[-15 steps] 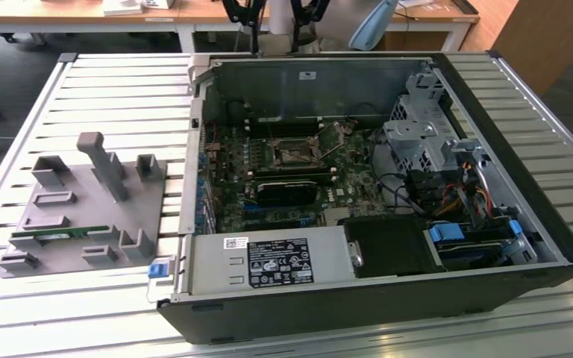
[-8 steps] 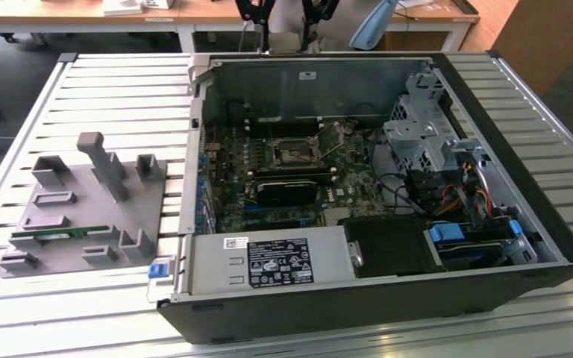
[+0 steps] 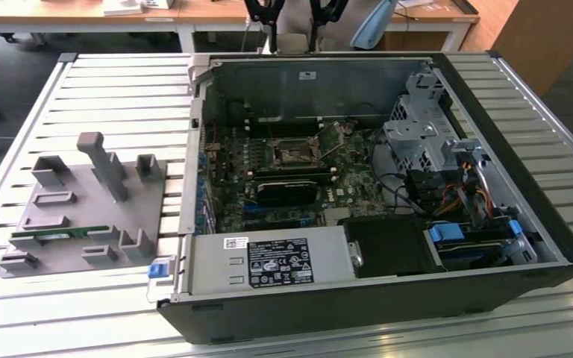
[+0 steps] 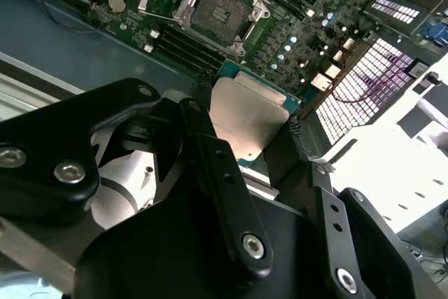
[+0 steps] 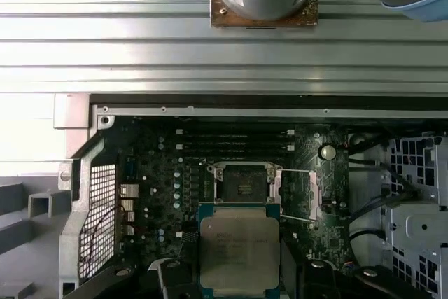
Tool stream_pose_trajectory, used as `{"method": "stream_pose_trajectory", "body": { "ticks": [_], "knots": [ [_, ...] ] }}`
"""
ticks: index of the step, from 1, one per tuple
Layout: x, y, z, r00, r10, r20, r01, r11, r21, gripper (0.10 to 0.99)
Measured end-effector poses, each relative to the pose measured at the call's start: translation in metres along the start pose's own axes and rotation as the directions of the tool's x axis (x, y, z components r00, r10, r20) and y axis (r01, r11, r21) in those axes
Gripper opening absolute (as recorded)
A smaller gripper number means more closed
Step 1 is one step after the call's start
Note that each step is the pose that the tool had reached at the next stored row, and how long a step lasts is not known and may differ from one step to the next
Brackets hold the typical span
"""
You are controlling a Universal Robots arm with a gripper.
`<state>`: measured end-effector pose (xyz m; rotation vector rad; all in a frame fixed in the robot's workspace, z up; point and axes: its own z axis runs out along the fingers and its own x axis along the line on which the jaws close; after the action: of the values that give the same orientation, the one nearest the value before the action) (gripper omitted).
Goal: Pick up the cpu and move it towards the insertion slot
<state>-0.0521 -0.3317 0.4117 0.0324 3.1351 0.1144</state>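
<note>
In the exterior view, the open computer case (image 3: 366,186) lies on a slatted metal table (image 3: 117,97), and the insertion slot (image 3: 292,151) sits near the middle of the green motherboard (image 3: 266,179) inside that case. The gripper (image 3: 286,11) hangs high above the case's far wall. A grey parts fixture (image 3: 77,216) rests on the table beside the case, on the exterior view's left.

In the second wrist view, the gripper's black fingers (image 4: 210,152) are clamped on the cpu (image 4: 248,117), one on each opposite edge. The chip hangs in the air, off the motherboard, with the insertion slot (image 4: 222,10) lying beyond it and well apart.

In the first wrist view, the cpu (image 5: 239,250) is held above the board, short of the insertion slot (image 5: 241,185).

The chip looks light, rigid and smooth-topped, so it may slip. Its underside contacts are likely delicate, which makes the thin edges the sensible place to hold it.
</note>
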Motion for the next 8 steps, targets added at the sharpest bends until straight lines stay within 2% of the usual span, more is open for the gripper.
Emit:
{"method": "stream_pose_trajectory", "body": {
  "ticks": [4,8],
  "knots": [
    [-0.005,0.0032,0.0013,1.0,0.007,0.0005,-0.007,1.0,0.0,0.545],
    [-0.0062,0.0093,0.0024,0.9999,0.011,0.001,-0.011,0.9999,0.0,0.545]
  ]
}}
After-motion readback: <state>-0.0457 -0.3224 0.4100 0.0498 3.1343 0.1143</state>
